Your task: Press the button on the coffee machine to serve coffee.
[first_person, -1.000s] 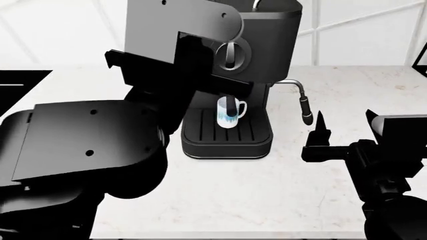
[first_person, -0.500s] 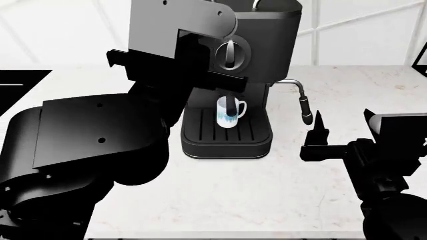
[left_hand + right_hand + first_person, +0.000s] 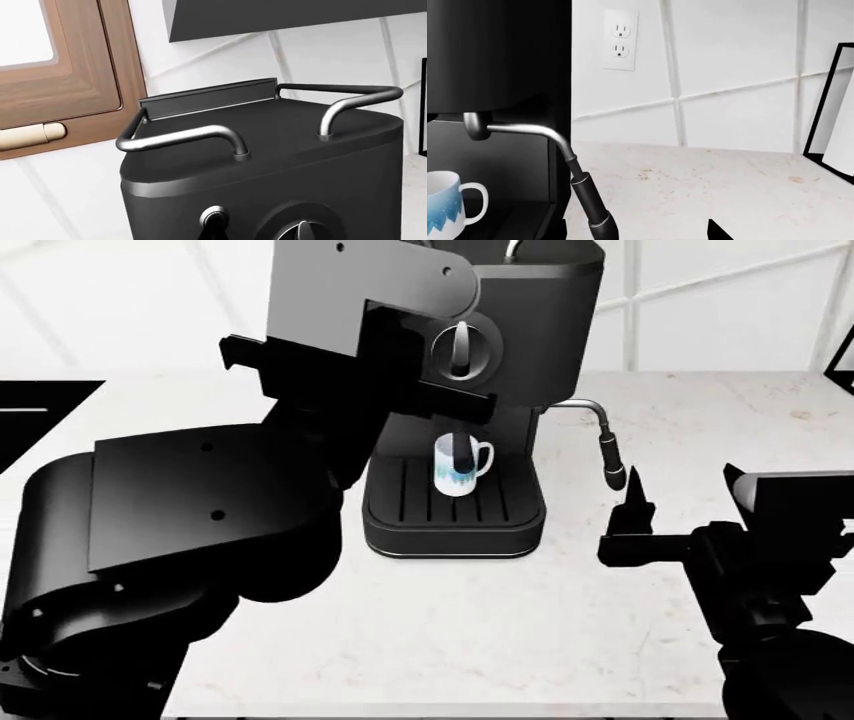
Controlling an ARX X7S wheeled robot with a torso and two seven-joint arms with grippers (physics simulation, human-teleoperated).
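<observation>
The coffee machine [image 3: 534, 330] stands at the back middle of the counter, black with a round silver dial [image 3: 461, 348]. A white and blue mug [image 3: 461, 465] sits on its slatted drip tray [image 3: 454, 508]. In the left wrist view my left gripper [image 3: 213, 231] shows as one dark tip, shut, touching a small round silver button [image 3: 215, 216] left of the dial [image 3: 303, 231]. In the head view my left arm [image 3: 360, 330] hides that button. My right gripper [image 3: 687, 502] is open and empty, right of the steam wand [image 3: 610, 460].
The steam wand [image 3: 584, 192] hangs between my right fingertips [image 3: 715, 231] in the right wrist view. The tiled wall with an outlet [image 3: 620, 40] is behind. A black frame [image 3: 827, 105] stands at the far right. A wooden cabinet door [image 3: 67, 70] lies left of the machine.
My left arm has lifted and pushed a little further toward the machine's front. My right gripper has sunk slightly. The mug has not moved.
</observation>
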